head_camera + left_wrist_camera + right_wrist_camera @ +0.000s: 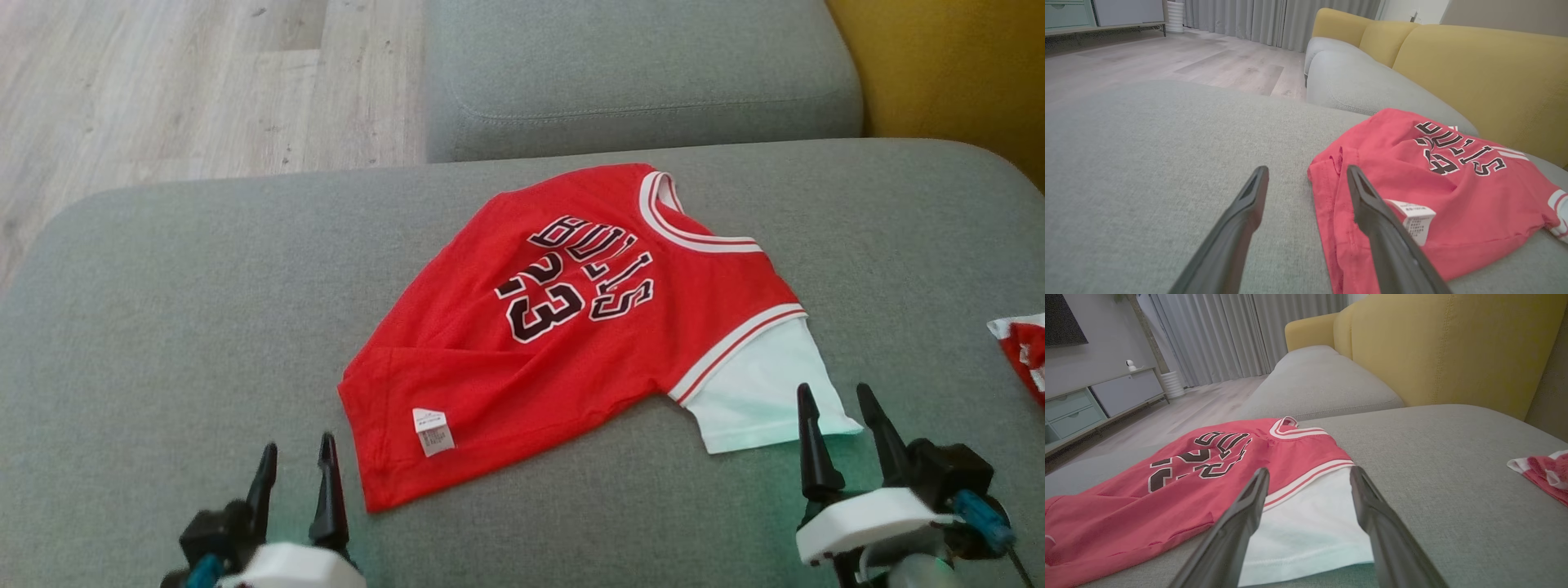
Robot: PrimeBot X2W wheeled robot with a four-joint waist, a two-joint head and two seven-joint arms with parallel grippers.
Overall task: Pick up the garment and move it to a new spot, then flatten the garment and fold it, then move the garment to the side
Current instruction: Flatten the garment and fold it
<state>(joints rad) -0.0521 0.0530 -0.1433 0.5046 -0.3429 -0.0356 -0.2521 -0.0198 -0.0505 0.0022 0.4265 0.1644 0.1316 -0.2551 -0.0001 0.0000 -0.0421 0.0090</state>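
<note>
The head view alone takes in the whole jersey [571, 327] at once, lying flat on the grey sofa seat [163, 327], with both hands at its near edge and wooden floor [163, 82] beyond the seat. The left wrist view adds the yellow backrest [1474, 81] behind the jersey and a close look at the rumpled hem and its white label [1414, 220]. The right wrist view adds curtains [1229, 335], a low cabinet [1106, 396] and the white sleeve [1310, 522] up close. A second red-and-white cloth [1024, 351] lies on the seat well to the right of the jersey. The jersey's long axis runs on a diagonal: hem at the near left, white-trimmed collar [686, 220] at the far right, so the black lettering reads at a slant from the head. The white sleeve sticks out of the jersey's near right side. The left hand [298, 443] is released, fingers spread, just beside the hem corner; its right finger overlaps the hem's edge in its own view, and nothing is gripped. The right hand [834, 390] is also released, fingers wide, poised at the sleeve's end, with the sleeve showing between them.
</note>
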